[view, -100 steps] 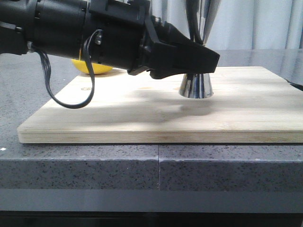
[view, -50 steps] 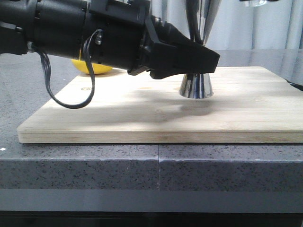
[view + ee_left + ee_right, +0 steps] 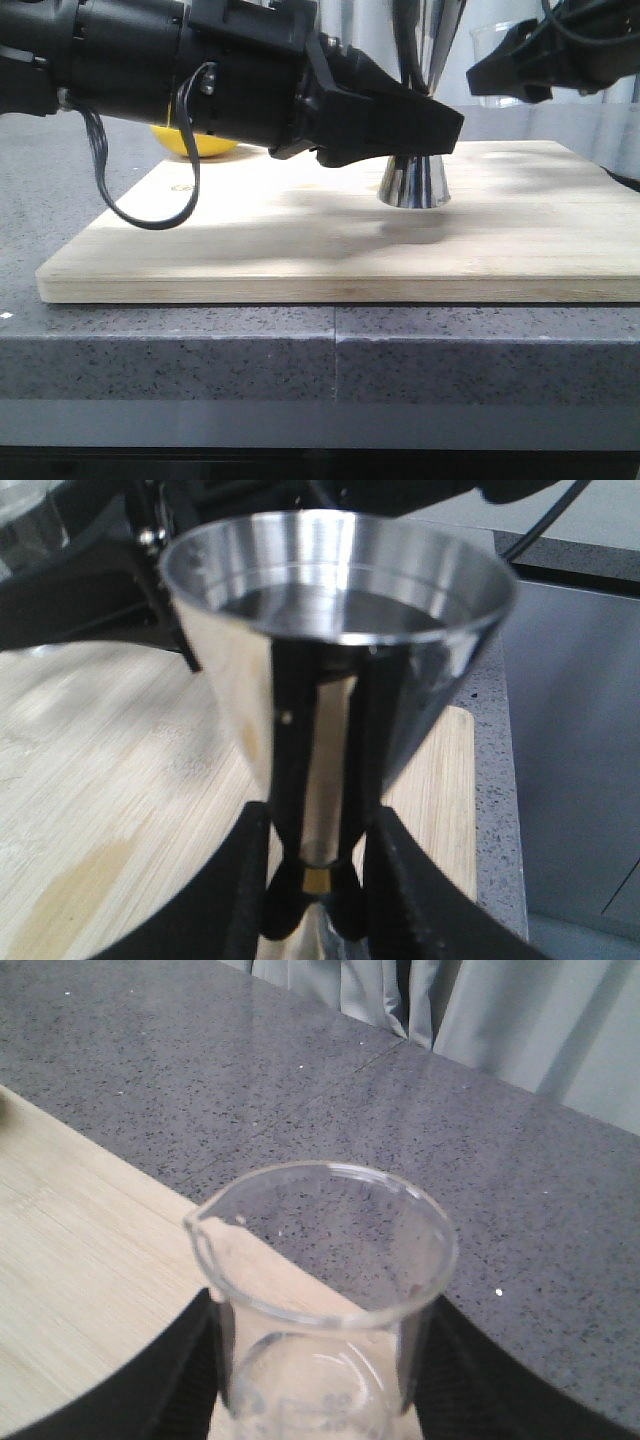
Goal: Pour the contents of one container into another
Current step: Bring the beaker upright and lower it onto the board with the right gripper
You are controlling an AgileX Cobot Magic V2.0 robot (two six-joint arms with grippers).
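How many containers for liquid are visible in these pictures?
2. The steel jigger stands on the wooden board, between the left gripper's fingers. The glass beaker is held above the board's right side by the right gripper.

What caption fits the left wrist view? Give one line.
Left gripper clamps the steel jigger at its waist above the wooden board.

No words, numbers or signs can be read anywhere. The glass beaker (image 3: pixel 325 1300) has faint white marks low on its wall, but they are too blurry to make out. The shiny steel jigger (image 3: pixel 335 660) has no writing on it that shows. The wooden board (image 3: pixel 300 240) carries a small brand-like mark, too small to read.
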